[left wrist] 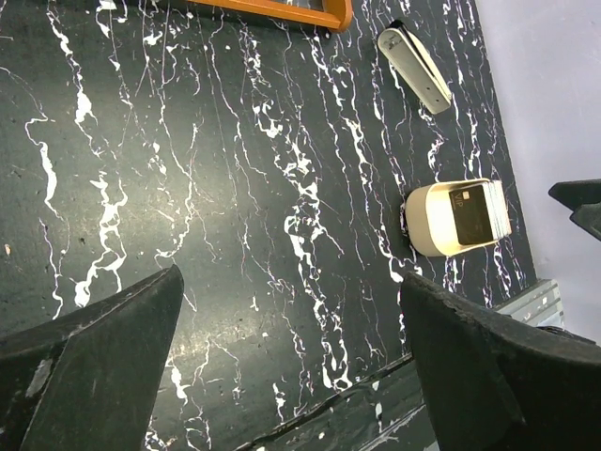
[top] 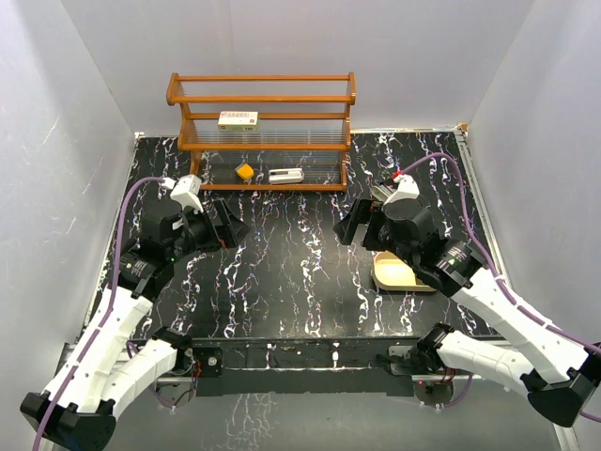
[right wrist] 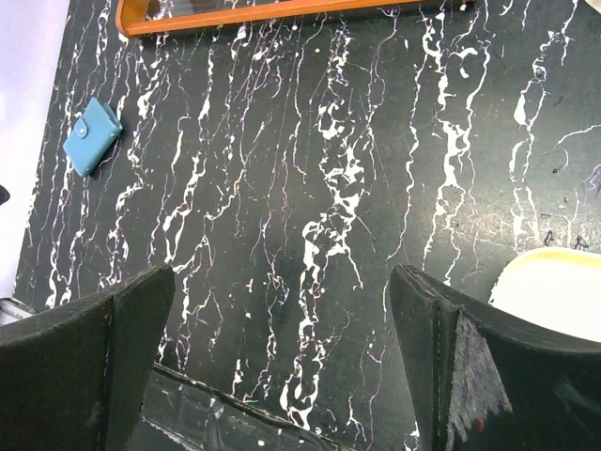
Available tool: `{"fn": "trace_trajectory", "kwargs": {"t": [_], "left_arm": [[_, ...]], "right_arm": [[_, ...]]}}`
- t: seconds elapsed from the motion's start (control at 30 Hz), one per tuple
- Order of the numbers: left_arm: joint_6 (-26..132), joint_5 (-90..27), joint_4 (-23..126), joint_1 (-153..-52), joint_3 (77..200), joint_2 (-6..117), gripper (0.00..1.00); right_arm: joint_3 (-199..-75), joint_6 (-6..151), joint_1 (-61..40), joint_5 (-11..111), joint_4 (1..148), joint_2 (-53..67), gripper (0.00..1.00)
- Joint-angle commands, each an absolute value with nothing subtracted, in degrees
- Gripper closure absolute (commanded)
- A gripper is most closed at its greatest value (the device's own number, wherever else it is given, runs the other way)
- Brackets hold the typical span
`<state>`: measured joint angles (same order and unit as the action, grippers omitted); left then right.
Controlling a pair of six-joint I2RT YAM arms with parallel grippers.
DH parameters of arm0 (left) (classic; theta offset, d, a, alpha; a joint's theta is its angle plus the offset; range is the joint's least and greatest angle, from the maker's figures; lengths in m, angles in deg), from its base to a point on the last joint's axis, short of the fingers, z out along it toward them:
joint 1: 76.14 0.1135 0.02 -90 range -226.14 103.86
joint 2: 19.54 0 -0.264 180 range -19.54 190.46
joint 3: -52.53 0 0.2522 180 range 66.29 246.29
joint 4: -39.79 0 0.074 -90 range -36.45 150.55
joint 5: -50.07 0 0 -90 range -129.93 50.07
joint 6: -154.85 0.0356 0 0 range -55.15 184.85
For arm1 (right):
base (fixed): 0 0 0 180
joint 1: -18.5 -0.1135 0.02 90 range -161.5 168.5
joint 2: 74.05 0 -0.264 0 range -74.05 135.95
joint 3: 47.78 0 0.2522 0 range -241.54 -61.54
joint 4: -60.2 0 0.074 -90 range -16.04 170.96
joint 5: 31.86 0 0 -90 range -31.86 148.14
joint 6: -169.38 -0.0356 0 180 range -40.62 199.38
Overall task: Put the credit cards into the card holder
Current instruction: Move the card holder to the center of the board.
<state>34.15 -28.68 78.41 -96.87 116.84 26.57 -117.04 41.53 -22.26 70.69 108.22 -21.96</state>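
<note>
The left fingers and right fingers hung spread wide and empty above the marbled surface, the closed blue card holder lying near the left wall and dark credit cards stacked in the tan tray at the right.

One card holder, one tray, one shelf

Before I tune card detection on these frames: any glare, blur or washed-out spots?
Left wrist: sheen on the glossy black marbled tabletop, dark cards in the tan oval tray sharp. Right wrist: tray rim washed out, small blue card holder crisp. Top external: even light.
</note>
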Motion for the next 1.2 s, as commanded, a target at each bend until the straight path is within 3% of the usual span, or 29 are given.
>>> {"fn": "trace_trajectory", "kwargs": {"t": [0.0,0.3,0.6,0.77,1.17], "left_arm": [[33.36,-29.45,76.64,-96.44,116.10,24.72,0.01],[31.28,-40.47,82.19,-96.51,116.62,29.96,0.02],[32.29,-56.30,84.16,-96.23,120.96,40.42,0.14],[32.49,-63.67,84.62,-93.81,126.61,49.32,0.16],[35.79,-62.63,77.52,-77.41,126.82,64.01,0.13]], "right_arm": [[-117.44,41.14,-22.02,70.47,104.38,-23.27,0.02],[-117.73,41.21,-21.98,71.03,104.77,-23.33,0.02],[-117.94,42.35,-22.02,71.28,104.78,-24.68,0.02],[-117.66,42.62,-22.02,71.46,105.01,-24.31,0.02],[-116.94,42.90,-22.02,67.70,103.45,-25.24,0.02]]}}
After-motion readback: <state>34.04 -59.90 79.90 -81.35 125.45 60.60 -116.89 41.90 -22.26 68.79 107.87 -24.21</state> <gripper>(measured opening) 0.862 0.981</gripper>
